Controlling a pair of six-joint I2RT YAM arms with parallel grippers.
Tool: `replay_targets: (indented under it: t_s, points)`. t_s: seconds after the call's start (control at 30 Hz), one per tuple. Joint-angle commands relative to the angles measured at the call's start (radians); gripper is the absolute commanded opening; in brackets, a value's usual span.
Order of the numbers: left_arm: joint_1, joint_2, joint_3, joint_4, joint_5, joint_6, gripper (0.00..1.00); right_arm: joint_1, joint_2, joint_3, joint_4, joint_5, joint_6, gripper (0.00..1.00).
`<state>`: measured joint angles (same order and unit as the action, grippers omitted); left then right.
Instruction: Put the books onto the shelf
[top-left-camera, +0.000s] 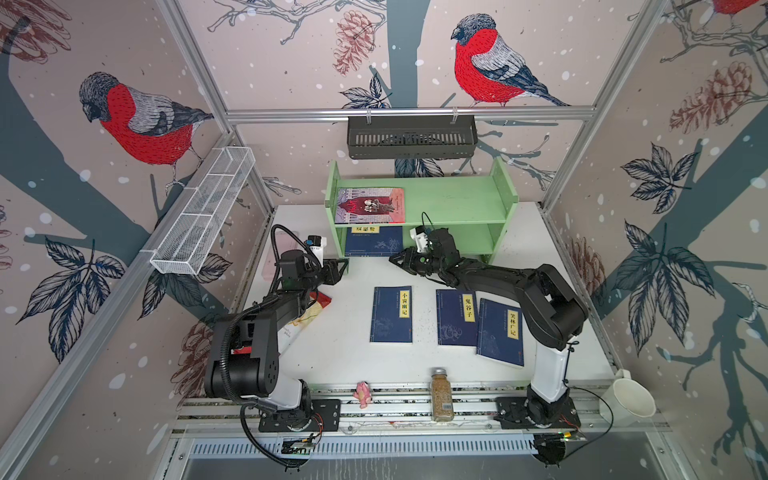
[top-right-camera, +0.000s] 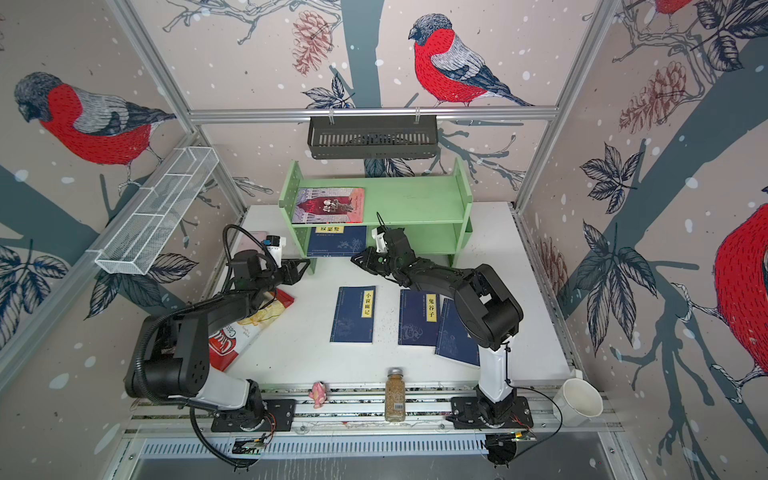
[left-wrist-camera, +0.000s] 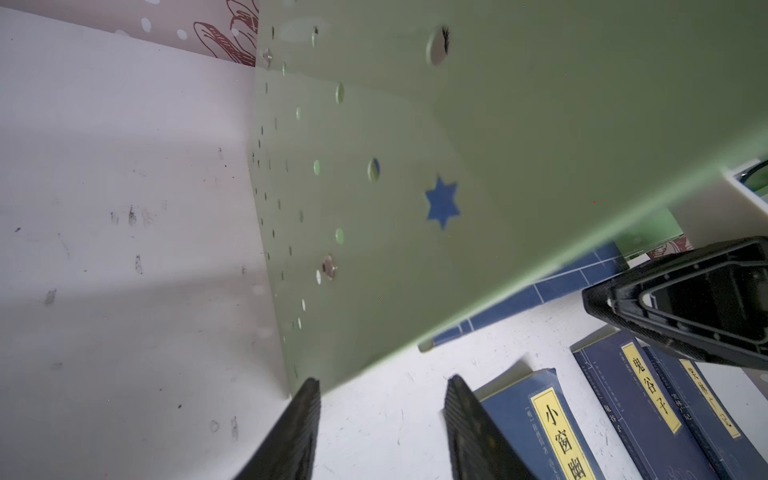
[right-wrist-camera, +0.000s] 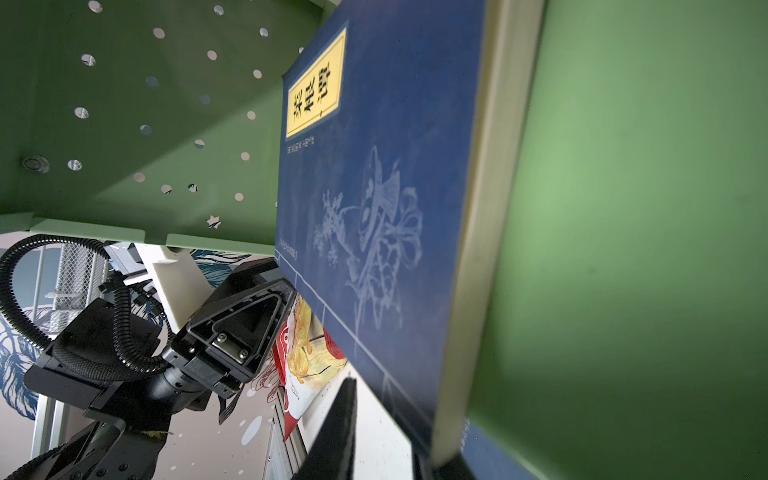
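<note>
The green shelf (top-left-camera: 457, 199) stood at the far middle of the white table (top-left-camera: 332, 361). A red book (top-left-camera: 370, 205) lay flat at the left end of its upper tier. Under it, on the lower tier, a shelved blue book (top-left-camera: 374, 241) lay flat by the left side panel, its near edge sticking out past the front of the shelf.

Three others lay flat on the table, nearer the robot. The left loose book (top-left-camera: 391, 313) sat alone in the middle. The middle loose book (top-left-camera: 456, 318) and the right loose book (top-left-camera: 500, 332) sat edge to edge.

The left gripper (top-left-camera: 341, 270) hung low, just beside the near foot of the shelf's left panel. Its jaws were about half open, with only bare table between them.

The right gripper (top-left-camera: 395, 259) was at the near right corner of the shelved blue book. Its jaws were a little apart around that corner, and whether they pinched it could not be told.

A chip bag (top-right-camera: 249, 328) lay under the left arm. A jar (top-left-camera: 441, 395) and a pink toy (top-left-camera: 362, 394) stood on the near rail, and a white cup (top-left-camera: 629, 397) sat at the near right.
</note>
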<state>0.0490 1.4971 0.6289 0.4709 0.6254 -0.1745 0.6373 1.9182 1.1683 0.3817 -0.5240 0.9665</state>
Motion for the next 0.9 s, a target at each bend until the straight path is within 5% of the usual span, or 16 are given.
replay_targets:
  t_s: [0.0,0.27,0.87]
  points:
    - [0.000,-0.022,0.001,-0.026,0.005,0.036,0.50,0.004,-0.050,-0.043,0.022,0.002,-0.005,0.27]
    - [-0.001,-0.091,-0.007,-0.113,0.035,0.032,0.51,-0.011,-0.186,-0.151,0.024,0.040,-0.019,0.28]
    - [-0.001,-0.240,-0.021,-0.283,0.119,0.068,0.52,-0.074,-0.096,-0.038,-0.005,0.054,-0.035,0.27]
